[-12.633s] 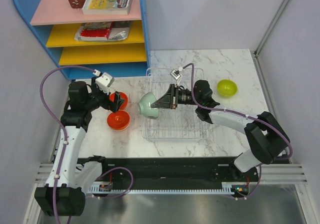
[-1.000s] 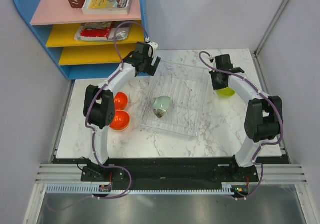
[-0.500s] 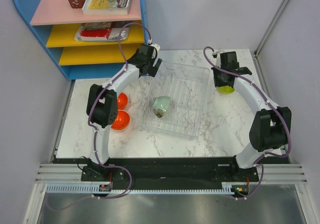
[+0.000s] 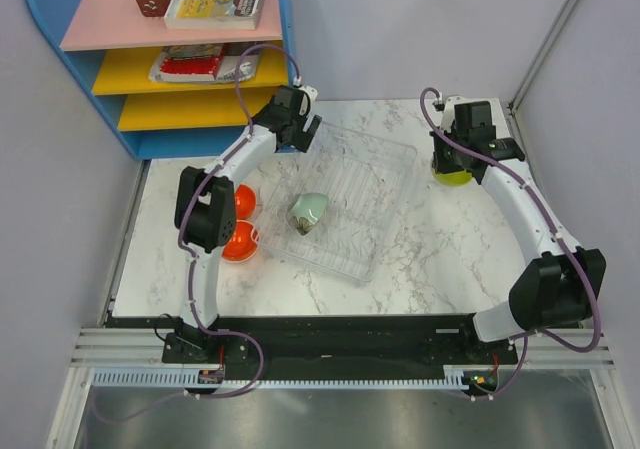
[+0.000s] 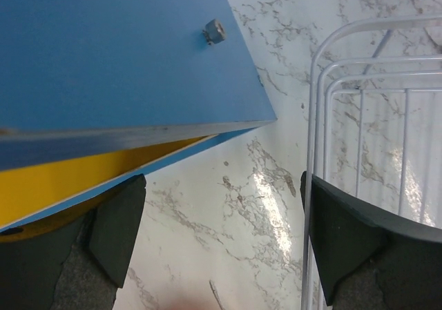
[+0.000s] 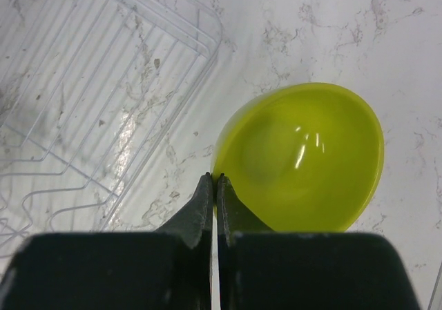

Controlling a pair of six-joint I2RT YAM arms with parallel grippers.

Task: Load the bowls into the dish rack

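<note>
The dish rack (image 4: 378,184) of thin silver-white wire lies turned at an angle mid-table. A pale green bowl (image 4: 308,211) rests on its side inside it. Two red bowls (image 4: 240,201) (image 4: 238,241) sit on the table left of the rack. My right gripper (image 6: 216,180) is shut on the near rim of a yellow-green bowl (image 6: 304,158), right of the rack (image 6: 90,82). In the top view that bowl (image 4: 452,172) is partly under the right gripper (image 4: 455,159). My left gripper (image 5: 221,241) is open and empty at the rack's far-left corner (image 5: 359,117), the wire rim beside its right finger.
A blue shelf unit (image 4: 180,49) with pink and yellow shelves, books and a brown block stands at the back left; its blue side panel (image 5: 103,54) is close to my left gripper. Grey walls close in the table on the left, back and right.
The rack has slid left, turning a little, and the pale green bowl now lies in it. My right arm has swung to the right to the yellow-green bowl.
</note>
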